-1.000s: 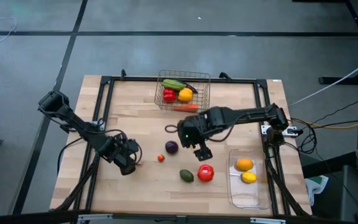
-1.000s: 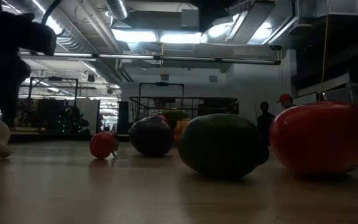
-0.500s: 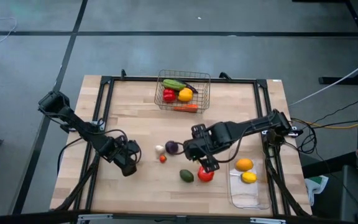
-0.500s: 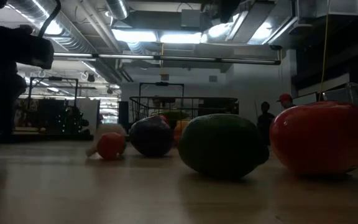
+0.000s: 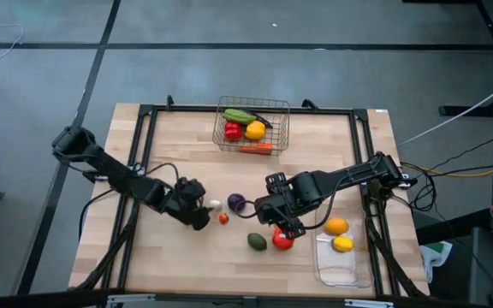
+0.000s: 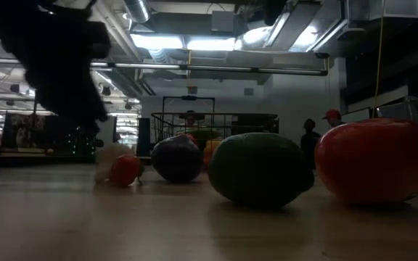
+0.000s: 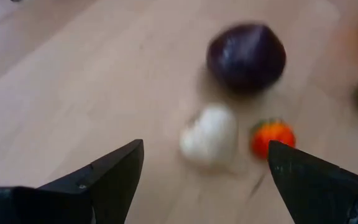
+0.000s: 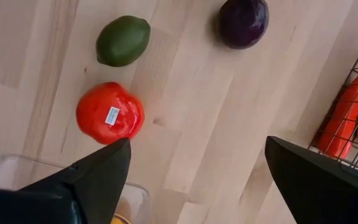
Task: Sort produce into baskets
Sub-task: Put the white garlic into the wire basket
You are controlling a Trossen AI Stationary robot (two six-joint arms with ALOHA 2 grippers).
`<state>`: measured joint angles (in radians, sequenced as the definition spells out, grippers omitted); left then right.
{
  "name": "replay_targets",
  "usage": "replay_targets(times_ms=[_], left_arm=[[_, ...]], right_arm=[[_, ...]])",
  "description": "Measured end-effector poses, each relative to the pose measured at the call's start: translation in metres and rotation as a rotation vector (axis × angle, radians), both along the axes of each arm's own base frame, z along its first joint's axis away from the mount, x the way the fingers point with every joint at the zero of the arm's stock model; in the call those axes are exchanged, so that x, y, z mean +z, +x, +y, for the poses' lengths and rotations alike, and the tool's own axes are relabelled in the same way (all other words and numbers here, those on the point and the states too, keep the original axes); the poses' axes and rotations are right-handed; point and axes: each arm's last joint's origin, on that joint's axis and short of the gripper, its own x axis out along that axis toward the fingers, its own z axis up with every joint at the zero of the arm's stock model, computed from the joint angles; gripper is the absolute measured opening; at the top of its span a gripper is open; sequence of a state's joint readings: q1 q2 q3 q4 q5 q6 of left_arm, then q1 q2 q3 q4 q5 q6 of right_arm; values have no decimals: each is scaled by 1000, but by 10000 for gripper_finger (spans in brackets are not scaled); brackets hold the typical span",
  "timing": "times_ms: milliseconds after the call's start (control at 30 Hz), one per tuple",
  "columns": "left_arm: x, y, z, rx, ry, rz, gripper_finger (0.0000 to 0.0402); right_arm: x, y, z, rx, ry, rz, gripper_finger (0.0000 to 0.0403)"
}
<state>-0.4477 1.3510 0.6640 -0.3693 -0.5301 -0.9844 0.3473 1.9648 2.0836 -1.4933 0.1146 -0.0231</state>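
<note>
My left gripper (image 5: 197, 214) is open just left of a pale whitish piece (image 5: 215, 204), which lies on the table between its fingers in the left wrist view (image 7: 210, 134). A small red-orange tomato (image 5: 223, 218) and a purple piece (image 5: 236, 202) lie right beside it. My right gripper (image 5: 285, 224) is open and empty above a large red tomato (image 8: 110, 113), with a green piece (image 8: 123, 41) next to it. The wire basket (image 5: 253, 124) holds several pieces. The clear tray (image 5: 336, 269) holds an orange (image 5: 336, 226) and a yellow piece (image 5: 342, 244).
The wire basket stands at the table's far middle, with an orange carrot (image 8: 342, 118) at its near side. The clear tray lies at the near right. Black frame rails (image 5: 139, 162) run along the table's edges. Bare wood lies at the near left.
My left gripper has gone toward the table's right, up to the pale piece. The pale piece has rolled from the left to rest beside the small red-orange tomato. My right gripper has gone toward the near edge, from beside the purple piece to above the large red tomato.
</note>
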Motion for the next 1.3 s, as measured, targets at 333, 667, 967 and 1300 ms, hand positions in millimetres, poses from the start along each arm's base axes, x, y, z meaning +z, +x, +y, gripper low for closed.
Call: replay_targets(times_ms=[333,667,967,1300], left_arm=[[0,8,17,107,-56,-23,335],[-23,17,12,152,-102,21,335],[-45,29,7,139,-104,39,335],[-52,29,7,137,-90,66,320]], right_arm=[[0,0,0,0,-1,-2,367],[0,1,0,-1,0,-5,367],[0,1,0,-1,2,-9,367],[2,-8,0,-13,-13,38,367]])
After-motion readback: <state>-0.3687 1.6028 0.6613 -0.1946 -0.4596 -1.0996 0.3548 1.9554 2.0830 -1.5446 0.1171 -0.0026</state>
